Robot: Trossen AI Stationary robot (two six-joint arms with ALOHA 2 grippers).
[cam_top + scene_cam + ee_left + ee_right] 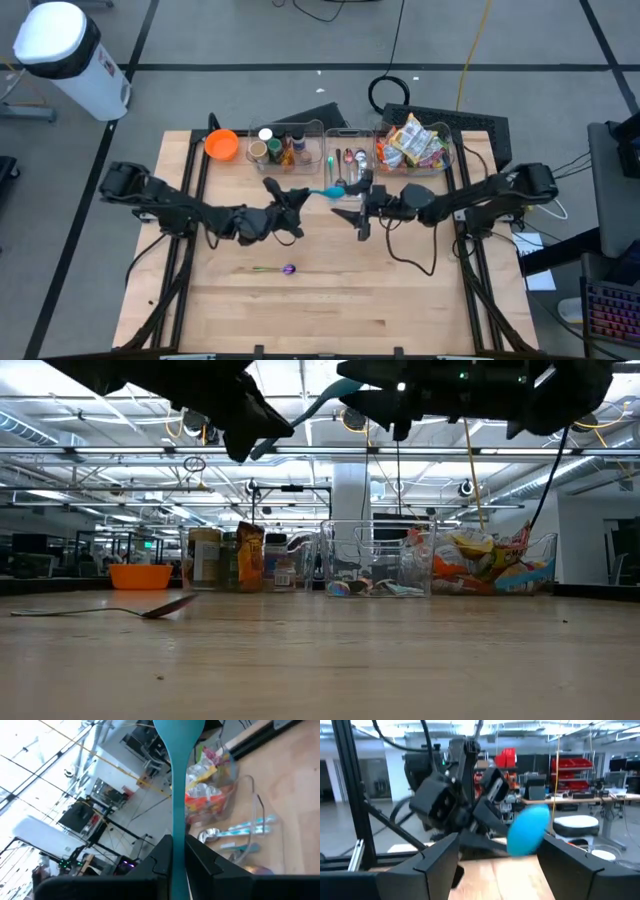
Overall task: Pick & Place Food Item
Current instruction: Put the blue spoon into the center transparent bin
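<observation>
My left gripper (296,203) hangs over the table's middle, shut on a teal long-handled spoon (325,191). The spoon's broad head (529,836) points toward the table's right. My right gripper (357,208) faces it from the right, open, and the head shows just ahead of its spread fingers (442,855). I cannot tell whether they touch. Food packets fill a clear bin (415,145) at the far right. Seen from table height, both grippers are high above the wood, the left gripper (245,415) and the right gripper (395,400). My left gripper pinches the teal spoon's handle (177,827) between its two fingers (160,857). The fingers lie level, pointing toward the table's right, and run along the handle. The spoon is lifted clear of the table and sticks out ahead of the fingers, with its head (178,727) farthest out.
Along the far edge stand an orange bowl (221,145), a clear bin of jars and bottles (285,148) and a clear bin of utensils (348,158). A small purple-headed spoon (288,269) lies on the bare wood nearer the front.
</observation>
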